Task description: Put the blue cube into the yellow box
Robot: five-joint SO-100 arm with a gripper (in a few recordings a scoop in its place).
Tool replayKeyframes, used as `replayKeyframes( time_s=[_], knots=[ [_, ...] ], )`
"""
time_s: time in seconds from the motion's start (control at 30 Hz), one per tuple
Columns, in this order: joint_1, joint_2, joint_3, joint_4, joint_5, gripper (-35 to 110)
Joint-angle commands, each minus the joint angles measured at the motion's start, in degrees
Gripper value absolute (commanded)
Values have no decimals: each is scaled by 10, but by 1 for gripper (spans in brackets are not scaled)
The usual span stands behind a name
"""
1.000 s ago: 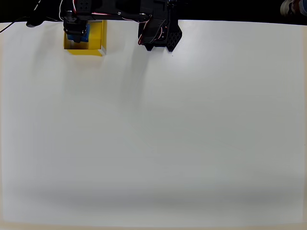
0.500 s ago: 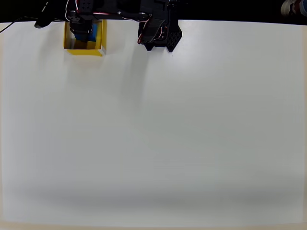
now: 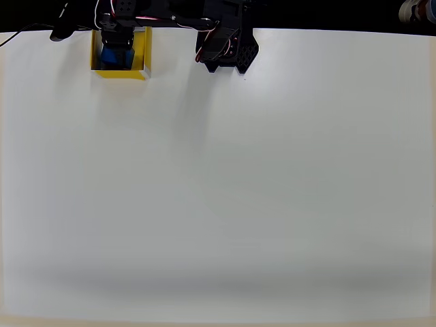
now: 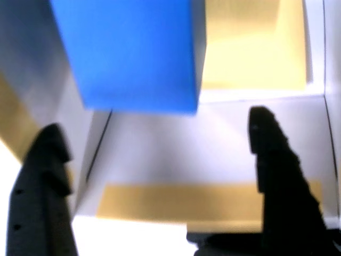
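Gripper [image 4: 154,160] fingers apart, nothing clamped. Blue cube [image 4: 130,53] just ahead of tips, inside yellow box [image 4: 256,48]. Risk: retracting finger may clip box wall.

Yellow box [image 3: 141,53] walls hem the blue cube [image 4: 130,53]; table [image 3: 238,204] beyond lies open.

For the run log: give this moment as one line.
tool: open, over yellow box | blue cube: free of the fingers, inside box walls | table: white | release: looks done
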Motion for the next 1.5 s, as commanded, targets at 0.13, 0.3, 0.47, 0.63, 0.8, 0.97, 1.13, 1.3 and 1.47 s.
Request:
replayKeyframes(
  time_s=[0.13,0.3,0.47,0.63,0.8,0.97,1.13,1.3,1.47],
  knots=[
    [20,87,-160,120,-46,10],
    [8,141,-193,182,-97,0],
    [-71,193,-190,193,-99,0],
    [-220,236,-171,156,-37,0],
    [-379,286,-109,100,1,0],
    [-524,335,-25,20,38,0],
    [-689,408,101,-89,69,0],
    [-853,510,251,-142,83,0],
    [-948,632,388,-147,68,0]
  ],
)
